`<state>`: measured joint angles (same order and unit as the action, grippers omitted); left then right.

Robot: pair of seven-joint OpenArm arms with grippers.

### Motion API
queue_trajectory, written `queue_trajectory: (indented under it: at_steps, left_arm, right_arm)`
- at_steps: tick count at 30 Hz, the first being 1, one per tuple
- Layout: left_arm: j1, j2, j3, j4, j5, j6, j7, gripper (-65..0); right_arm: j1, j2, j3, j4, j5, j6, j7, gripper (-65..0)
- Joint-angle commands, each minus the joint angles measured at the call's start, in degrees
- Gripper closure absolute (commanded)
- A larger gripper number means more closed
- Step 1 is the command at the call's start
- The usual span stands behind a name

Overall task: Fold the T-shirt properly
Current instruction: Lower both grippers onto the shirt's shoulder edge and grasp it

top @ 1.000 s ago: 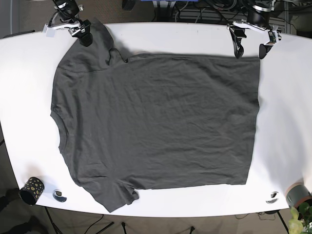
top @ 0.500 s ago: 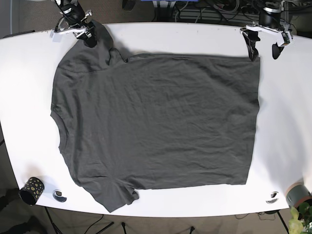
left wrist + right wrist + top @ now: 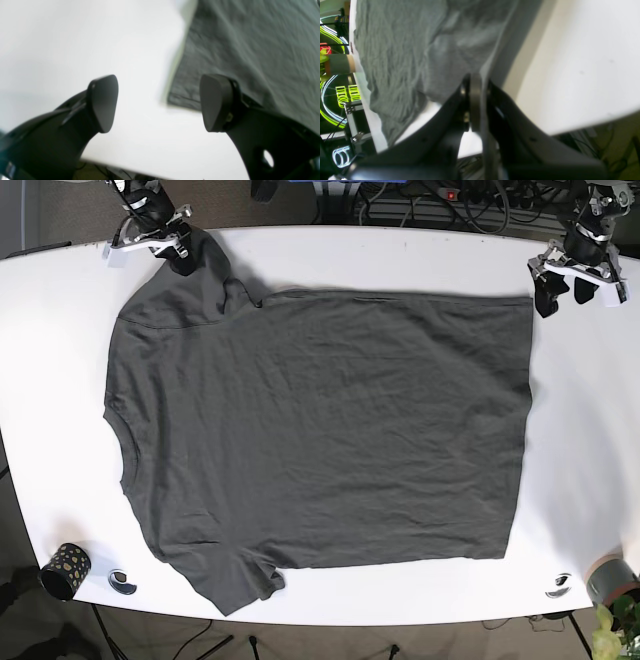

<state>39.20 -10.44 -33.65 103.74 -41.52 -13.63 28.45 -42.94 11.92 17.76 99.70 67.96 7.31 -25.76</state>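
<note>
T-shirt (image 3: 320, 440) lies spread flat on the white tabletop (image 3: 60, 330), dark grey, with its neck and sleeves to the left and its bottom hem to the right. It looks thin, soft and light, so it will bend and sag when picked up and will not keep its shape. The small wrinkles all over it show how floppy it is. Corners and edges look like the best spots to pinch, because the cloth there can be lifted off the tabletop.

The right pincer (image 3: 175, 252) is at the far left, clenched on the far sleeve. The right wrist view shows cloth squeezed between its fingers (image 3: 475, 100). The base view cannot show that pinch so clearly.

The left pincer (image 3: 563, 292) is at the far right, spread wide and holding nothing. The left wrist view shows the T-shirt's far hem corner (image 3: 175, 100) just beside one finger, with bare tabletop between the fingers. Only the base view shows the whole T-shirt, plus a small dotted cup (image 3: 64, 569) at the near left edge.
</note>
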Motion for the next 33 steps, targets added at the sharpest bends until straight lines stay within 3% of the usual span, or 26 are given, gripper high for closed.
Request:
queue_trajectory:
  at_steps: [1, 11, 16, 30, 33]
  left_arm:
    - [-0.74, -0.24, -0.68, -0.93, -0.46, -2.68, 0.26, -47.5]
    - [-4.61, 0.11, -0.33, -6.56, -0.37, -3.30, 5.27, -47.4]
    - [-5.40, 0.11, 1.87, -6.56, -0.11, -6.20, 5.27, -47.2]
    - [-7.86, 0.02, 6.09, -12.18, -0.37, -6.28, 5.88, -46.9]
    - [-8.65, 0.02, 6.53, -12.54, -0.37, -6.28, 5.88, -43.9]
  right_arm:
    - [-1.24, 0.52, 0.22, 2.06, 0.83, 0.73, 0.57, 0.0]
    - [-1.33, 0.52, 0.22, 3.55, 0.83, 0.64, 0.57, 0.0]
    - [-1.41, 0.52, 0.22, 3.55, 0.83, 0.64, 0.57, 0.0]
    - [-1.41, 0.52, 0.22, 3.55, 0.83, 0.64, 0.57, 0.0]
    - [-1.41, 0.52, 0.22, 3.55, 0.83, 0.64, 0.57, 0.0]
